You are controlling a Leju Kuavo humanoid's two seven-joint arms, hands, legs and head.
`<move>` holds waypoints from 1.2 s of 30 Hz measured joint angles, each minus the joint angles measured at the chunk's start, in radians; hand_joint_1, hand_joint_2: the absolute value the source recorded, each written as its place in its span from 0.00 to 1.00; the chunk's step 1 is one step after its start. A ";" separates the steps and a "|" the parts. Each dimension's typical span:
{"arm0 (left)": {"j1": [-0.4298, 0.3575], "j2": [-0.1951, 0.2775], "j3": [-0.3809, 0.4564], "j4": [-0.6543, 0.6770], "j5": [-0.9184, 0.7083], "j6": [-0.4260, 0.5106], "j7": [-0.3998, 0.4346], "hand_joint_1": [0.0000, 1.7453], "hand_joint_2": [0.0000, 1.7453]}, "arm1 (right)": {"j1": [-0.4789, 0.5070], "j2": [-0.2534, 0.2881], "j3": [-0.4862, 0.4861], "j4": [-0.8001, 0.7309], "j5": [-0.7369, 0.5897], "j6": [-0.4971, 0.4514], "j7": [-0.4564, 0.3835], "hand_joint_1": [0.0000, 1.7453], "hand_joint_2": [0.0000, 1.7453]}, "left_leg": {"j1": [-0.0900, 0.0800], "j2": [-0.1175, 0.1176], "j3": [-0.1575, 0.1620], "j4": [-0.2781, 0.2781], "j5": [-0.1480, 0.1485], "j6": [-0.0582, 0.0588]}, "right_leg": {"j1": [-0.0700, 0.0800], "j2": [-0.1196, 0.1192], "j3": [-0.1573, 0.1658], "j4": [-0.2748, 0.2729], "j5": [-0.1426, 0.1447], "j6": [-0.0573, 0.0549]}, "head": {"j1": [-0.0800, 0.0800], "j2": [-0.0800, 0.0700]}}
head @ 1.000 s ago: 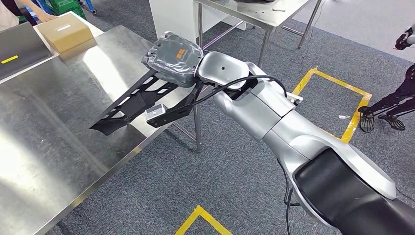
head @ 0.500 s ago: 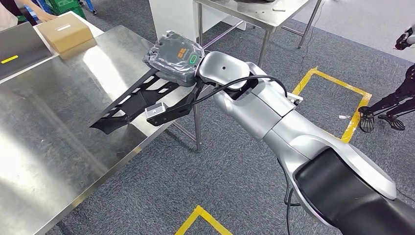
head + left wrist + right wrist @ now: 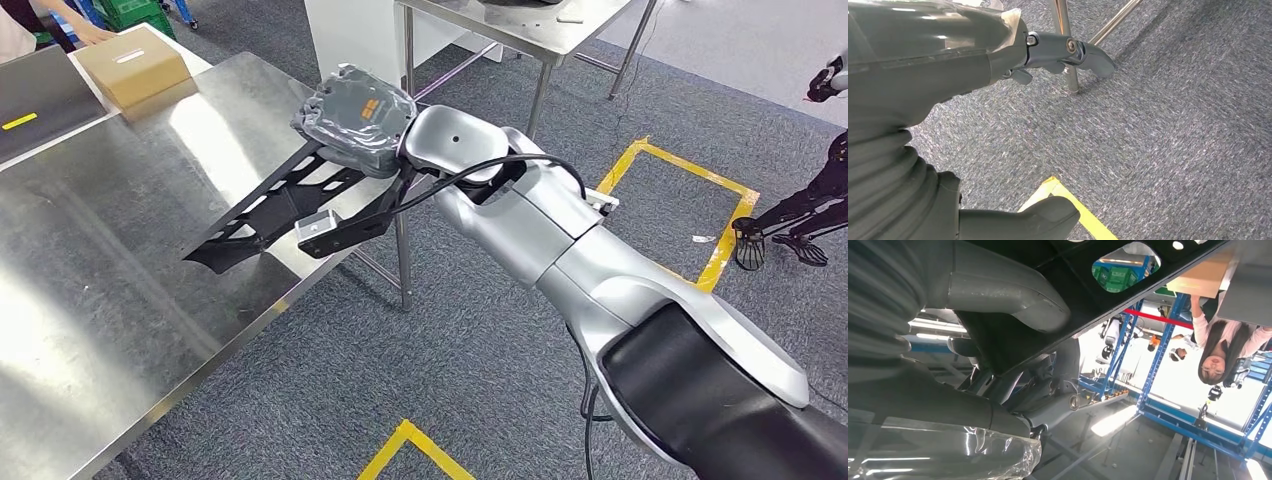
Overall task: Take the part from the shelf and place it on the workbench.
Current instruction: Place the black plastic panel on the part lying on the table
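Right hand (image 3: 355, 118) grips the near end of the black part (image 3: 270, 210). The part extends away from the hand over the steel workbench (image 3: 110, 300), far tip low above the surface; contact unclear. Hand's fingers are hidden under its plastic-wrapped cover in head view. Right wrist view shows the thumb (image 3: 1013, 300) pressed on the part. Left hand (image 3: 973, 45) holds nothing, fingers apart above the carpet (image 3: 1173, 125). Cardboard box (image 3: 130, 65) at the far end.

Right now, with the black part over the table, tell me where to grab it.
Grip the black part at its wide end beside the right hand, coming from the aisle side; that end is inside the table edge, and the narrow tip lies over the steel.
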 joint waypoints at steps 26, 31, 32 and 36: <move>0.000 0.000 0.001 0.000 -0.007 -0.028 0.055 0.00 1.00 | 0.000 0.003 0.012 0.000 0.004 0.004 0.000 1.00 1.00 | 0.000 0.000 0.000 0.002 -0.003 0.002 | 0.000 0.000 0.000 0.001 -0.001 0.001 | 0.000 0.000; 0.000 0.001 0.001 0.000 -0.013 -0.031 0.066 0.00 1.00 | -0.001 0.003 0.013 0.000 0.004 0.007 0.000 1.00 1.00 | -0.001 0.000 -0.037 0.078 -0.039 0.006 | -0.002 0.000 -0.035 0.074 -0.033 0.006 | 0.000 0.000; 0.000 0.001 0.000 0.000 -0.015 -0.031 0.067 0.00 1.00 | -0.001 0.003 0.013 0.000 0.003 0.008 0.000 1.00 1.00 | -0.002 0.000 -0.053 0.109 -0.053 0.007 | -0.002 0.000 -0.050 0.103 -0.047 0.007 | 0.000 0.000; 0.000 0.002 0.000 0.000 -0.020 -0.031 0.070 0.00 1.00 | -0.001 0.003 0.013 0.000 0.003 0.011 0.000 1.00 1.00 | -0.002 0.000 -0.104 0.209 -0.099 0.014 | -0.003 0.001 -0.097 0.195 -0.089 0.014 | 0.000 0.000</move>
